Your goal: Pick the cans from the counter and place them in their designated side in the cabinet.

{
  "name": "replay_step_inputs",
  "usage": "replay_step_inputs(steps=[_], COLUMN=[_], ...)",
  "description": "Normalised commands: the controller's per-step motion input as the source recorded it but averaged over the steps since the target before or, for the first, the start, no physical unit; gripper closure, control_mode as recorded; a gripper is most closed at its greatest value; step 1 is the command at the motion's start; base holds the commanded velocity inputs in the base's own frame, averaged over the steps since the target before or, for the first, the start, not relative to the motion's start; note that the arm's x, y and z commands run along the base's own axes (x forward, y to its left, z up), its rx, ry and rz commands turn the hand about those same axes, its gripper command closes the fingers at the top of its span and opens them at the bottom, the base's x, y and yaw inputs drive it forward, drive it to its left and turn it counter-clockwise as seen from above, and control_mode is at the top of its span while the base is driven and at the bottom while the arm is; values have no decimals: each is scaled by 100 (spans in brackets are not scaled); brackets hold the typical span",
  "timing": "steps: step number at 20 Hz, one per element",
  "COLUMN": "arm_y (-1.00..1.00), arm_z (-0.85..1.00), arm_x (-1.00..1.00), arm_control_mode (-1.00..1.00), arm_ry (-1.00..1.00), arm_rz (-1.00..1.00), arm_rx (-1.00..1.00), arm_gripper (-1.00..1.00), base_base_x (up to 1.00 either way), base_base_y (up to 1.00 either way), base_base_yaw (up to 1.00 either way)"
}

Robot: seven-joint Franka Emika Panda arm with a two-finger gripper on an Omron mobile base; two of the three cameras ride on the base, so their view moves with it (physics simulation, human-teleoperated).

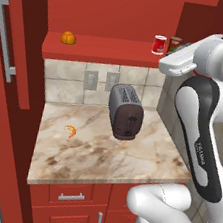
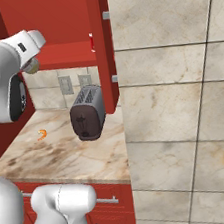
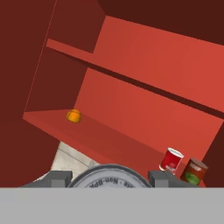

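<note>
Red can with white top band, red cabinet, beige-brown marbled counter.

the silver can is showing small dark lettering along the rim of its top in the hand view; "non" is reading clearly enough, the rest is too blurred to make out. the arm is carrying a small line of light print on its black band, reading "franka". the red can and the dark can are showing labels with no readable words.
</note>
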Motion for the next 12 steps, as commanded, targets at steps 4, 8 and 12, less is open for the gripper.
replay_step_inputs(steps=[4,8,12], arm_y=[-1,0,-1], arm_z=[-1,-1,-3], arm_x=[20,22,22], arm_control_mode=[-100,-100,-100], arm_ry=[0,0,0], arm_rz=[0,0,0], arm_rx=[-2,-2,-1], arm_gripper=[100,100,100], base_base_x=[0,0,0], base_base_y=[0,0,0], base_base_yaw=[0,0,0])
